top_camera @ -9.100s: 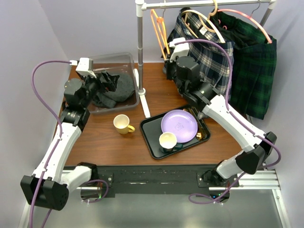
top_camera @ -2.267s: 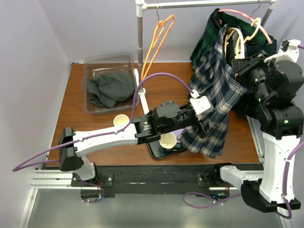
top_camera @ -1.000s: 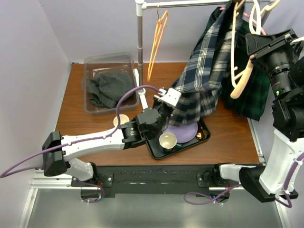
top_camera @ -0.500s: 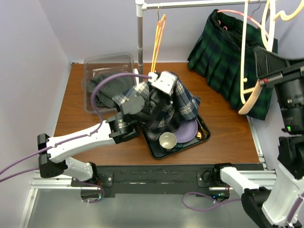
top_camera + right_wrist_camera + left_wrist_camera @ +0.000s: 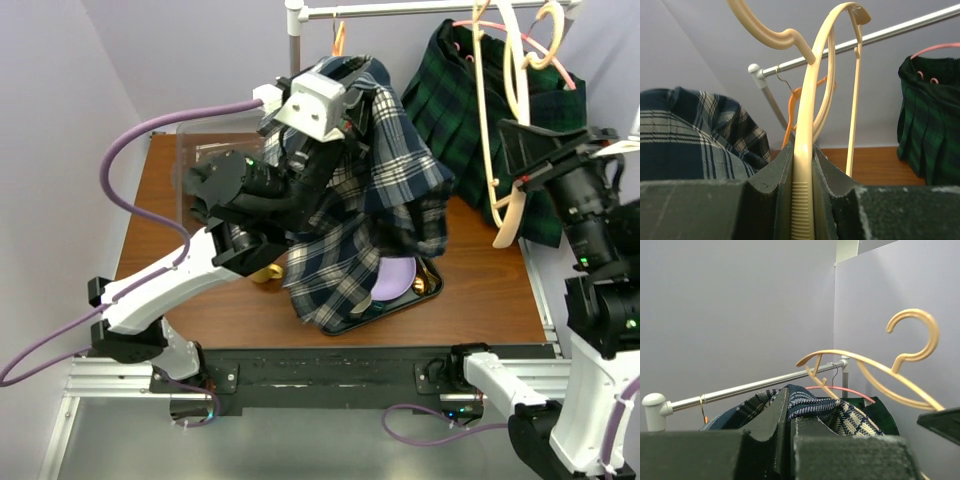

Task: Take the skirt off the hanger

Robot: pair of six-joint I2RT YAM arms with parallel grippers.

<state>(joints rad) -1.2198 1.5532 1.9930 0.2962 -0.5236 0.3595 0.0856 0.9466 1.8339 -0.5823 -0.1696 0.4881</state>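
Both grippers (image 5: 788, 407) (image 5: 803, 167) clamped: skirt (image 5: 372, 200) left, hanger (image 5: 806, 115) right.

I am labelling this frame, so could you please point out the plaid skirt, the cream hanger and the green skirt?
plaid skirt (image 5: 345, 255), top view, hanging front panel
cream hanger (image 5: 804, 150), right wrist view, clamped lower arm
green skirt (image 5: 445, 110), top view, pleats

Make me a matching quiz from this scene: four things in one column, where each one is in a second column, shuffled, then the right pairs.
Column one:
1. plaid skirt
2. cream hanger
3. green skirt
4. purple plate

Column two:
A. lying in the black tray
B. gripped by the right claw
C. hanging from the rail
D. held up over the table by the left claw

Pairs: 1-D, 2-B, 3-C, 4-A
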